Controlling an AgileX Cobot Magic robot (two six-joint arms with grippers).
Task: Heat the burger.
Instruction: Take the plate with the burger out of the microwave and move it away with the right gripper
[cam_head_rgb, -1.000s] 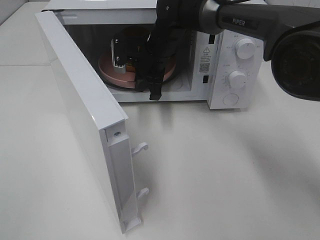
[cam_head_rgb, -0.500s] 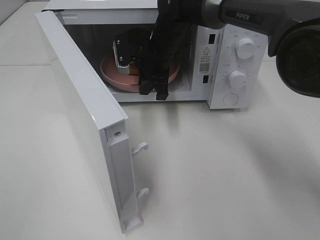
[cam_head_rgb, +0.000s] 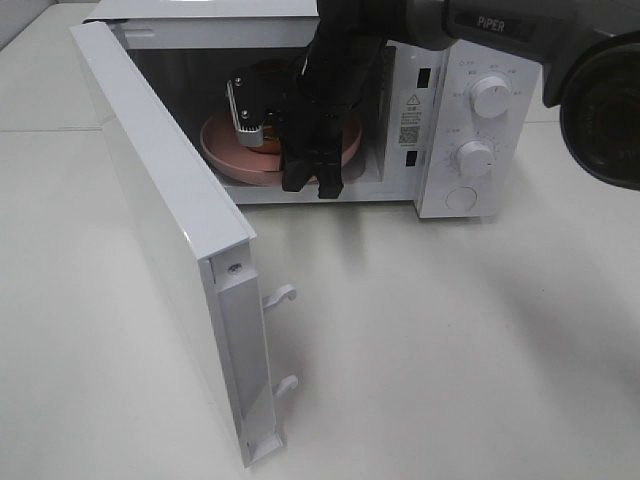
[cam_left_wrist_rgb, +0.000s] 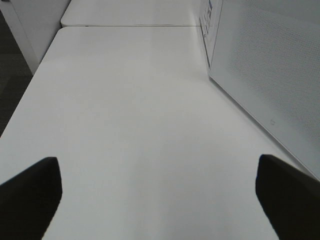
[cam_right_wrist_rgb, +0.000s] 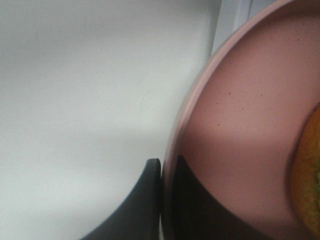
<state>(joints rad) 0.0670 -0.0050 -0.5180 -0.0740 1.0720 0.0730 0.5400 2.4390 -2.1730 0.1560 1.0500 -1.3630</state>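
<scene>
Right gripper (cam_head_rgb: 312, 185): my jaws pinch pink plate (cam_right_wrist_rgb: 240, 125) rim | burger (cam_right_wrist_rgb: 307, 175) on plate, inside open microwave (cam_head_rgb: 440, 130) | left gripper (cam_left_wrist_rgb: 160, 200): spread wide, empty.

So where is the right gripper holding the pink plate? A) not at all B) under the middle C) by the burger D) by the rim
D: in the right wrist view the right gripper pinches the pink plate at its rim, clear of the burger.

Golden-orange burger (cam_right_wrist_rgb: 309, 185) sits on the pink plate (cam_right_wrist_rgb: 240, 125).
</scene>
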